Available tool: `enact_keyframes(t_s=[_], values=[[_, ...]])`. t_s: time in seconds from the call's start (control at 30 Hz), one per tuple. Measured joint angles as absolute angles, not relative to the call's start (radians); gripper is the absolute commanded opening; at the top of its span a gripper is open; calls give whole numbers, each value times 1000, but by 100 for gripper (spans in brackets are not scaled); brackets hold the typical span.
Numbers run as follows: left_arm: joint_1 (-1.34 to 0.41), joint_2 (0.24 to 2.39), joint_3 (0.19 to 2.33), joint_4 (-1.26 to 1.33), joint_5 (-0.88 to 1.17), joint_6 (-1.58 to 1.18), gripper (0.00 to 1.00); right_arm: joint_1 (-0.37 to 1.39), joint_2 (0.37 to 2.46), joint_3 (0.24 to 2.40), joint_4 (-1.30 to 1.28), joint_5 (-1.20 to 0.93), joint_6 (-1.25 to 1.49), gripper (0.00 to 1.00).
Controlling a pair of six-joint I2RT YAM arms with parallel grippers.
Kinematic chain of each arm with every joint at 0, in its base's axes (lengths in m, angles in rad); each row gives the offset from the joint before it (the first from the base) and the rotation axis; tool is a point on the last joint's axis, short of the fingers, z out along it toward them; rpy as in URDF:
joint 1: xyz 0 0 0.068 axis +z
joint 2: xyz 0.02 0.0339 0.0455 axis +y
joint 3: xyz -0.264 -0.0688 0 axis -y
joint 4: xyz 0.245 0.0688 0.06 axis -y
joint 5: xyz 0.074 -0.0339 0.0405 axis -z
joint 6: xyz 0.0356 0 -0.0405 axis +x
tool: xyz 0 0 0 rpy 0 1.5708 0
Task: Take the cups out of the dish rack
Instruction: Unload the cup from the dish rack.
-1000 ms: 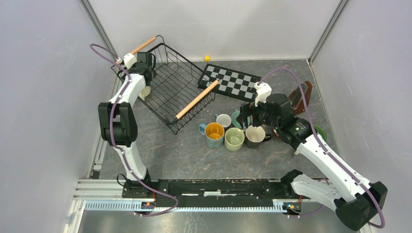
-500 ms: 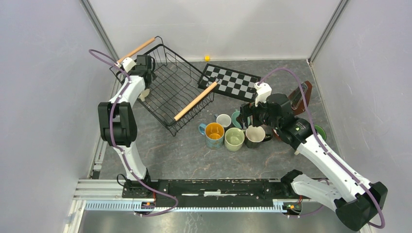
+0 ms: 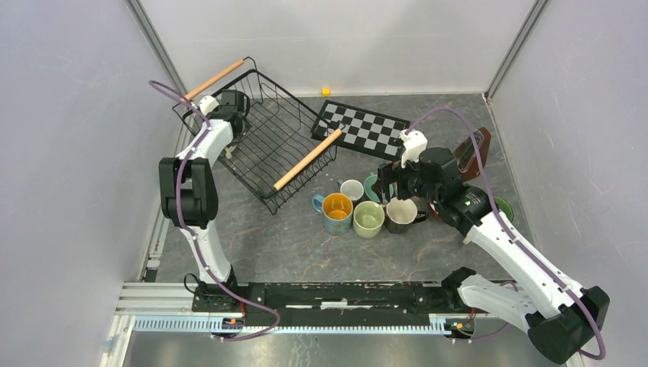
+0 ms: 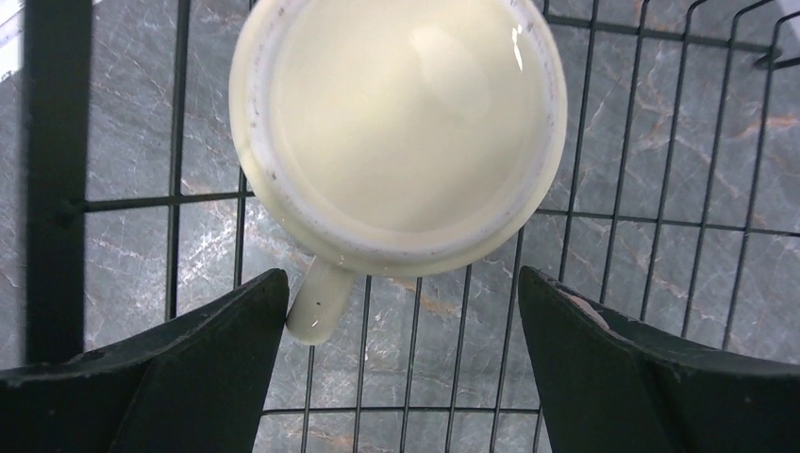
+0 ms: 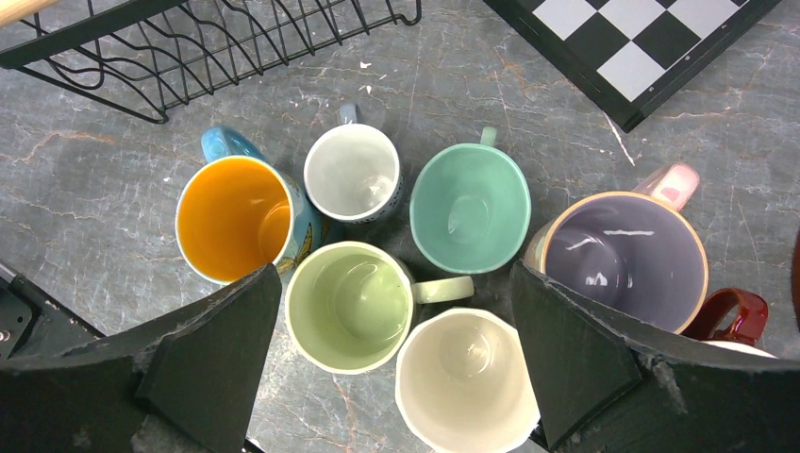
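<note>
left gripper [image 4: 401, 283] is spread full wide, holding nothing, hanging right over the cream mug [image 4: 396, 123], which sits on the floor wires of the dish rack [image 3: 309, 160] at its far left side. right gripper [image 5: 396, 272] is also wide open and empty, over the mugs standing on the table just off the rack's near right corner: blue mug with yellow inside [image 5: 234, 217], white mug [image 5: 352, 172], teal mug [image 5: 469, 208], light green mug [image 5: 346, 304], a pale faceted mug [image 5: 467, 377], pink mug [image 5: 625, 260].

risks, my read:
- the mug looks about as wide as the jaw gap, so a straight drop could land fingertips on the rim and tip it
- mug handle [image 4: 321, 307] is just beside the left finger; closing there could spin the mug or pinch the handle
- fingers going low could snag a wire and drag or lift the rack

can't see:
- the mug's far edge is cut off in the wrist view, and glare makes its depth hard to read
- from the top the left wrist covers the mug and that part of the rack, so i can't tell if another cup sits there
- the right arm hides part of the cluster; a dark red handle [image 5: 731, 311] belongs to a mug cut off at the frame edge
</note>
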State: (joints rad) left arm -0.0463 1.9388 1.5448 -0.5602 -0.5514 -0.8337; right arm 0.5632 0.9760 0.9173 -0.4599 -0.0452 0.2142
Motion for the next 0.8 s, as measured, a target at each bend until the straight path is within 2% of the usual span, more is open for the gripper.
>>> enact_keyframes(t_s=[0.4, 0.67, 0.8], values=[[-72, 1988, 1545, -601, -561, -897, 71, 563, 966, 904, -459, -45, 214, 98], [-63, 2019, 1556, -628, -584, -927, 60, 563, 960, 904, -459, -45, 214, 98], [-56, 2026, 1562, -635, -590, -926, 42, 563, 958, 904, -459, -44, 214, 98]])
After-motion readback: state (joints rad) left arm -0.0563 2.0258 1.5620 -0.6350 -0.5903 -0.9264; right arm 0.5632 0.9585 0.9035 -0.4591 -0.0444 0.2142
